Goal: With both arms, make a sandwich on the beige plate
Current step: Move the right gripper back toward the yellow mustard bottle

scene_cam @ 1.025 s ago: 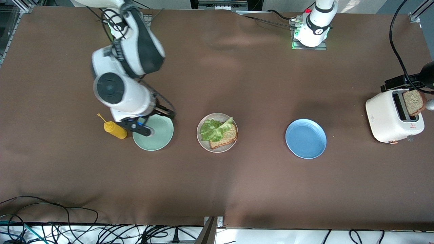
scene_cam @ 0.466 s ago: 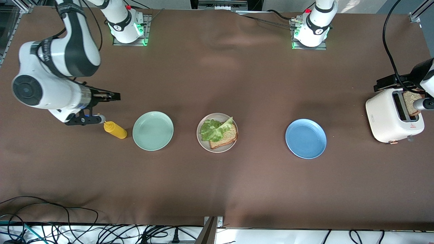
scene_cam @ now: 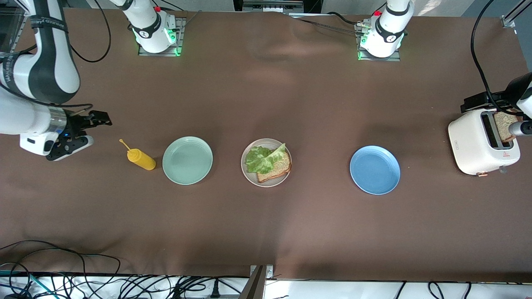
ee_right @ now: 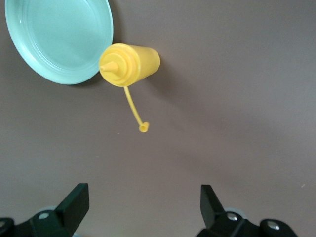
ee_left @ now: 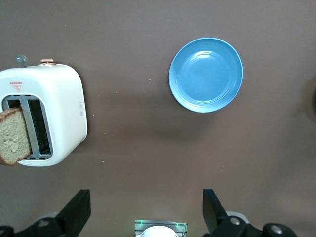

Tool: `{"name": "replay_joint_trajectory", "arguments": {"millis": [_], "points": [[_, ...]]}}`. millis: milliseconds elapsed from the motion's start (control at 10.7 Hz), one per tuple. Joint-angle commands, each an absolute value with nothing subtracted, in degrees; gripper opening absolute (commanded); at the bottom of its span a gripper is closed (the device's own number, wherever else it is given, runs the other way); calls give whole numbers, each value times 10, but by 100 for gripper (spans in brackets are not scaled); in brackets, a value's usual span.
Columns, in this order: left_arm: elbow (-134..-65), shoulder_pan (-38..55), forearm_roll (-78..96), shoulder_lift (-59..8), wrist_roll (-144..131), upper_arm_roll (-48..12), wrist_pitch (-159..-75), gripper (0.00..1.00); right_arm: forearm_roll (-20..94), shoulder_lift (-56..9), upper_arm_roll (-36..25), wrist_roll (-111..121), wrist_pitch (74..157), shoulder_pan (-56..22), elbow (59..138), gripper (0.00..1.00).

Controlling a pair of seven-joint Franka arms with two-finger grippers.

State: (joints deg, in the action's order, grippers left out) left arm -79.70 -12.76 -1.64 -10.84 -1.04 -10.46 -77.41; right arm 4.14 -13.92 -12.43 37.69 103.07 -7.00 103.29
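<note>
The beige plate [scene_cam: 266,162] sits mid-tabletop between a green plate [scene_cam: 187,160] and a blue plate [scene_cam: 375,170]. On it lies one bread slice [scene_cam: 275,169] with a lettuce leaf [scene_cam: 261,158] draped over its upper part. A second slice [scene_cam: 506,126] stands up out of the toaster [scene_cam: 478,142] at the left arm's end of the tabletop — judging by this, the top slice has yet to be placed.

The left gripper [ee_left: 147,211] hangs over the tabletop close by the toaster, fingers wide and empty. The right gripper [ee_right: 140,207] hangs over bare tabletop at the right arm's end, near the yellow bottle [scene_cam: 141,159], fingers also wide, holding nothing.

Risks from here, as I judge them: the toast pokes out at a tilt and leans toward one slot edge, so a grip taken too low could catch on the toaster and drag or tip it. The toast may crumble or slip if pinched at a corner. The lettuce lies loose and partly overhangs the bread — a slice set down off-centre could push it off the plate. The bottle's cap dangles on a thin tether and could snag a passing finger.

The toaster carries a small red warning triangle beside the slots and a small mark on its side; neither is readable.
</note>
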Motion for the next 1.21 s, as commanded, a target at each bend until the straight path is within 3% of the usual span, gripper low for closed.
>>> {"name": "replay_joint_trajectory", "arguments": {"millis": [0,373,652,1118], "points": [[-795,-131,-32,-110,-9,-106,-769,100,38,-153,-119,489,1058,-43,1046,100],[-803,-144,-30,-119,-10,-105,-769,100,64,-215,-119,639,1145,1,1042,100],[-805,-144,-31,-121,-11,-105,-765,100,225,-276,-118,828,1194,32,1038,100],[-805,-145,-26,-125,-9,-106,-764,100,407,-350,-92,1061,1181,81,1038,100]]}}
